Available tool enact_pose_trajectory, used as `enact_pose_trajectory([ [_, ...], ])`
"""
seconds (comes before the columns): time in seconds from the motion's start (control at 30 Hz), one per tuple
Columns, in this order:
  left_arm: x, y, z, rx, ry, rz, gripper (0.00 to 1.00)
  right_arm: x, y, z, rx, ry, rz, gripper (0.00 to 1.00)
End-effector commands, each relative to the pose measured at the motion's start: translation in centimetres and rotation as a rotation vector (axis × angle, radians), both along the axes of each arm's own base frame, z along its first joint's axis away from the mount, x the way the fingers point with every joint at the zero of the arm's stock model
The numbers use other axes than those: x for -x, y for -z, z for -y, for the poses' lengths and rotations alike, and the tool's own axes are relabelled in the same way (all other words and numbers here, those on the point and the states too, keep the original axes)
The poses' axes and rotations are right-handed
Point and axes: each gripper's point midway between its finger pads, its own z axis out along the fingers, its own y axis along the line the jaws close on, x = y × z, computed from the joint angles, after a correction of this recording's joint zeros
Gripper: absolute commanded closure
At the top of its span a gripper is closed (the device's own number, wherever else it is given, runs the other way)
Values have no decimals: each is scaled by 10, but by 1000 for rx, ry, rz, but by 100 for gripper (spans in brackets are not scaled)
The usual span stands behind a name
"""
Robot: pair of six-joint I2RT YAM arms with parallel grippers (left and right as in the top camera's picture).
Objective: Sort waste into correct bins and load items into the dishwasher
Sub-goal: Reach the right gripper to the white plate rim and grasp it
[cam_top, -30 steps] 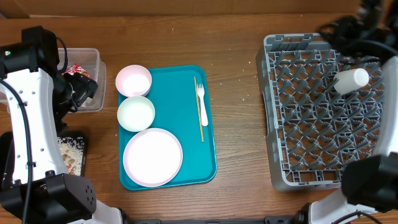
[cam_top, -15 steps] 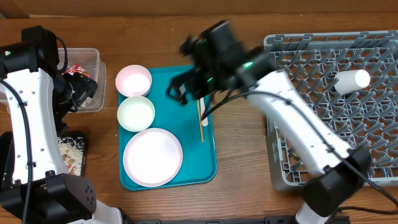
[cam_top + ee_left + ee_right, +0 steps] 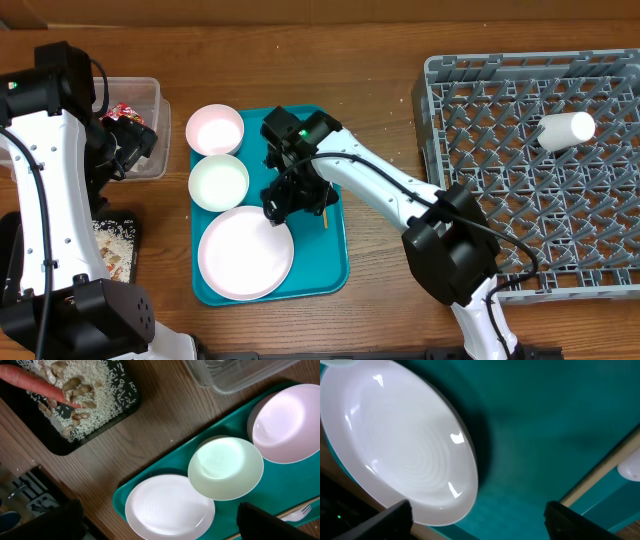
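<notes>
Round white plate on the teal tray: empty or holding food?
Empty. The round white plate shows only bare glossy surface in overhead and wrist views.

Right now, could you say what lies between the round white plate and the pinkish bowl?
The small pale-green round bowl lies there, clear in the overhead view.

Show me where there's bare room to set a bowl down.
Bare wood: the strip between the teal tray and the rack, crossed midway by the right arm; also the band beyond the tray's far edge. Crowded: the tray's left side, with bowls, plate and the right gripper.
</notes>
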Motion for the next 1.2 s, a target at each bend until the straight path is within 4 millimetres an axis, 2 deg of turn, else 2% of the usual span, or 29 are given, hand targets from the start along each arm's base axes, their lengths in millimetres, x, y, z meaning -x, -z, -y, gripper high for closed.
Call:
enact_pose_trajectory([
  [0.0,-1,2,0,-6,3,-8,0,11,14,-4,32,-3,-33,36],
  [0.17,-1,2,0,-6,3,-8,0,24,34,-2,84,26,-39,37],
  [0.2,-1,2,0,-6,3,-8,0,25,43,-1,90,39,-37,37],
  [0.33,-1,2,0,-6,3,-8,0,27,58,0,91,79,-38,46],
  [0.43,-1,2,0,-6,3,-8,0,26,60,-1,85,83,-35,59],
  [0.57,-1,2,0,-6,3,-8,0,26,61,-1,88,91,-34,71],
  [0.67,-1,2,0,-6,3,-8,0,25,60,-1,88,97,-34,88],
  [0.73,-1,2,0,-6,3,-8,0,24,58,-1,88,101,-35,96],
  [0.83,-1,2,0,-6,3,-8,0,18,45,0,106,102,-14,96],
  [0.97,-1,2,0,-6,3,-8,0,5,16,7,116,122,27,96],
  [1.03,-1,2,0,-6,3,-8,0,-7,-8,24,152,149,70,96],
  [1.1,-1,2,0,-6,3,-8,0,-21,-31,47,204,184,129,96],
  [1.13,-1,2,0,-6,3,-8,0,-32,-48,66,230,220,167,96],
  [1.17,-1,2,0,-6,3,-8,0,-36,-56,75,239,235,185,96],
])
